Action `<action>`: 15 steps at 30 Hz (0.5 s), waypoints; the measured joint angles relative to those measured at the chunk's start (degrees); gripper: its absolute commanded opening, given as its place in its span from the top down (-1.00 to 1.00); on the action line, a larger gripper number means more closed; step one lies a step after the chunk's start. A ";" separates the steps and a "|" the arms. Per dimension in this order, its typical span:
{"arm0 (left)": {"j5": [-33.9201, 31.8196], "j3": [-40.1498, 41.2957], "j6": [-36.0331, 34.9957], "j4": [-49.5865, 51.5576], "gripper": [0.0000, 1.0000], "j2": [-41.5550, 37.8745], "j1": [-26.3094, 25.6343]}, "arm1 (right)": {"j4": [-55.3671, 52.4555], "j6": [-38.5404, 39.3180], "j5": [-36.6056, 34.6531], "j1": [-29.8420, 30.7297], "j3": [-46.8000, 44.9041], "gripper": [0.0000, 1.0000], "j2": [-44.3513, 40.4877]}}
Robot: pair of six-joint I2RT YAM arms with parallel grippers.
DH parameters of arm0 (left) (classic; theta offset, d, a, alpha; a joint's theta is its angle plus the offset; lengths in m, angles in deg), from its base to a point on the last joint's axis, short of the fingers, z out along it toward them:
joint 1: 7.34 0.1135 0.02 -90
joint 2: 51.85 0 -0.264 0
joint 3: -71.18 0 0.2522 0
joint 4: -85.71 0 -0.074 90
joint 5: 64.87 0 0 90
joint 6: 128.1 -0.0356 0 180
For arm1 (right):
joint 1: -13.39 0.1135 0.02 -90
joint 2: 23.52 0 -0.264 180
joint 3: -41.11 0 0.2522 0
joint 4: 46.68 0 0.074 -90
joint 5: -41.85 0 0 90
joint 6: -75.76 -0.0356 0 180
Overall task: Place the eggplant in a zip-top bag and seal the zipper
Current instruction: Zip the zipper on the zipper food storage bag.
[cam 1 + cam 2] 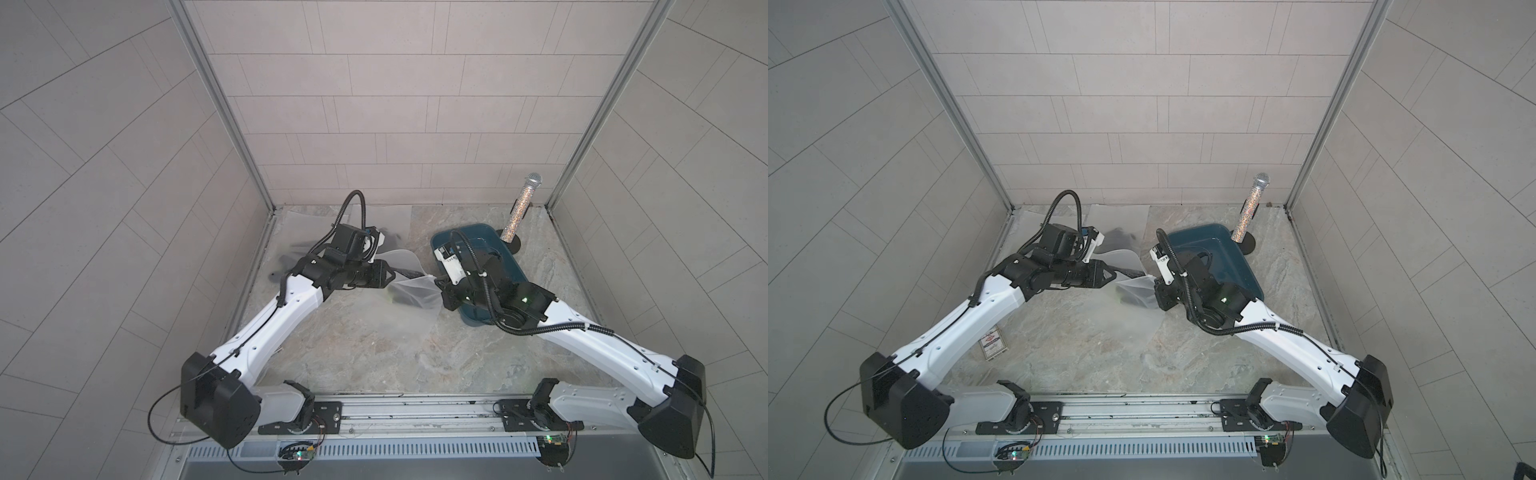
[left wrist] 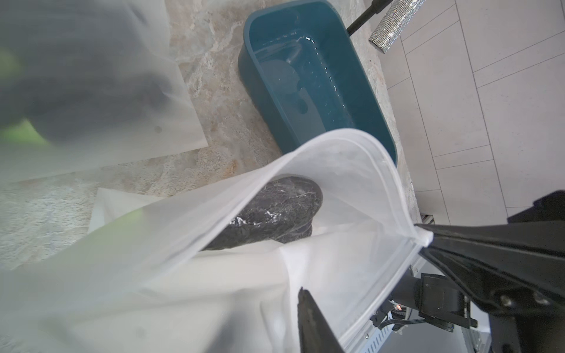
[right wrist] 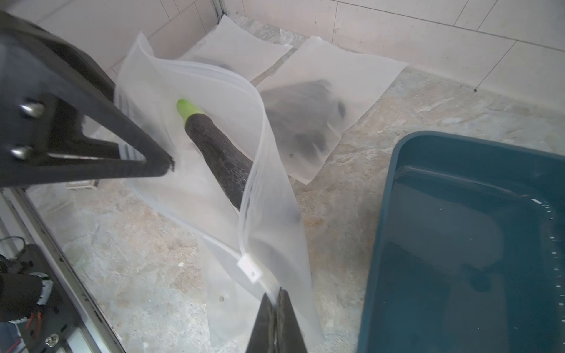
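Note:
A frosted zip-top bag (image 1: 411,291) (image 1: 1133,291) hangs between my two grippers above the table's middle, its mouth (image 2: 336,159) gaping. Inside lies the dark eggplant (image 2: 275,211) (image 3: 220,152), green stem end (image 3: 185,107) towards the left arm. My right gripper (image 3: 276,293) (image 1: 436,280) is shut on the bag's zipper edge just past the white slider (image 3: 249,269). My left gripper (image 3: 168,165) (image 1: 399,274) is at the bag's opposite end. One of its fingers (image 2: 308,314) stands off centre; the bag's film hides the other, so the jaws look apart.
A teal tub (image 1: 473,226) (image 3: 397,183) holding water stands right of the bag, under the right arm. A glittery microphone (image 1: 519,208) on a stand rises behind it. More frosted bags (image 3: 305,122) with dark contents lie at the back left. A small card (image 1: 992,343) lies under the left arm.

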 measured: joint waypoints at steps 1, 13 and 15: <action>-0.66 0.00 -1.01 0.42 0.22 -1.22 0.00 | -1.18 1.20 -0.52 -0.02 0.52 1.00 0.02; -2.73 -2.08 -19.10 -6.16 -0.16 -11.93 -9.64 | -4.26 6.78 1.53 -0.09 4.31 1.00 -1.31; -3.02 -2.08 -21.97 -7.69 -0.18 -10.43 -11.78 | -3.04 6.86 2.40 -0.04 3.63 1.00 -2.14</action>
